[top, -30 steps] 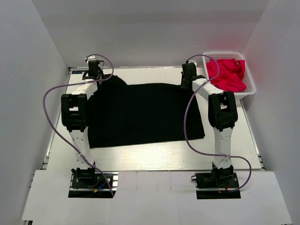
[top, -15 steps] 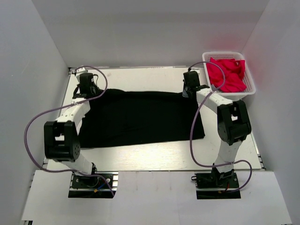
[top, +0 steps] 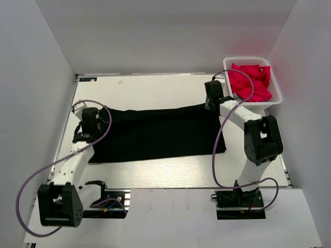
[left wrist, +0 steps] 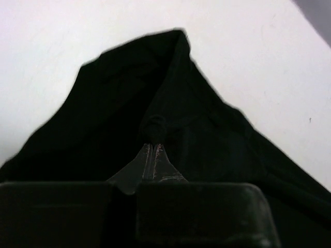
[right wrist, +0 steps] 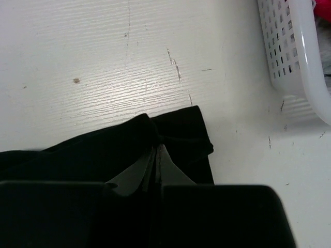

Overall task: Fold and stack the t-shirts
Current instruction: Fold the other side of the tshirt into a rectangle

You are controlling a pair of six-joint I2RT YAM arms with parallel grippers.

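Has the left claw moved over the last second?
Yes. The left claw, shut on the black t-shirt at its far-left corner, has pulled back from the far edge of the table toward the near edge, dragging the cloth along.

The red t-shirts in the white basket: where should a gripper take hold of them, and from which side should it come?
Grip a raised fold on top of the red t-shirts, coming straight down from above. They lie crumpled in a heap, and the walls of the basket close them in on all sides, so only the top is free.
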